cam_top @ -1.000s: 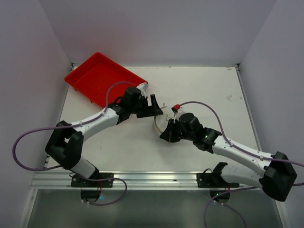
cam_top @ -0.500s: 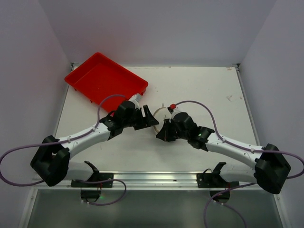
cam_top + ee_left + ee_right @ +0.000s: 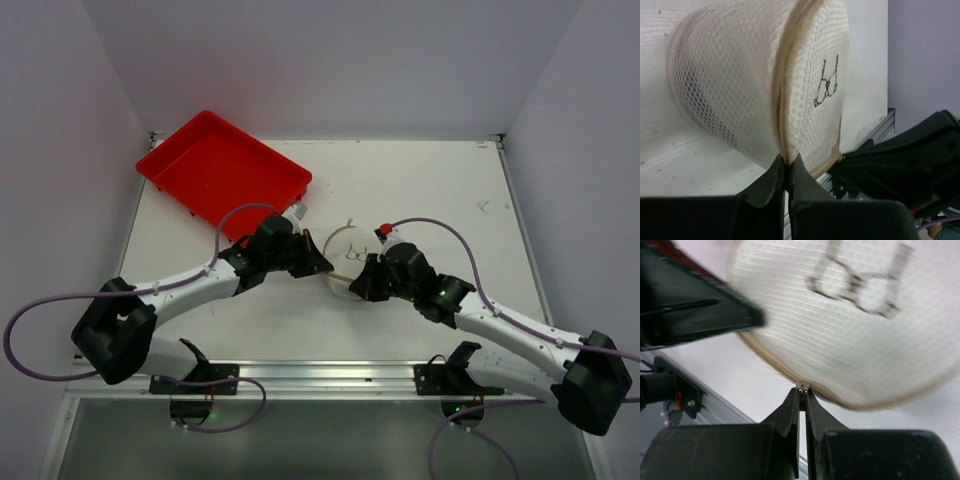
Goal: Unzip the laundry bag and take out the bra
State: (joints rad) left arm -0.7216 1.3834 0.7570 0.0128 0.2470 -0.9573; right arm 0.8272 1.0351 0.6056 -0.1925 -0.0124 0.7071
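The laundry bag, a white round mesh bag, lies mid-table between both grippers, its circular face with the small dark bra drawing turned up. My left gripper is shut on the bag's beige zipper seam at the bag's left edge. My right gripper is shut on the small metal zipper pull at the bag's near rim. The zipper looks closed along the rim. The bra itself is hidden inside the bag.
A red rectangular tray stands at the back left of the white table. An aluminium rail runs along the near edge by the arm bases. Purple cables loop off both arms.
My left gripper has shut on the bag's seam after standing open beside it. The bag's printed face now shows between the grippers. The right gripper has stayed shut and shifted slightly right.
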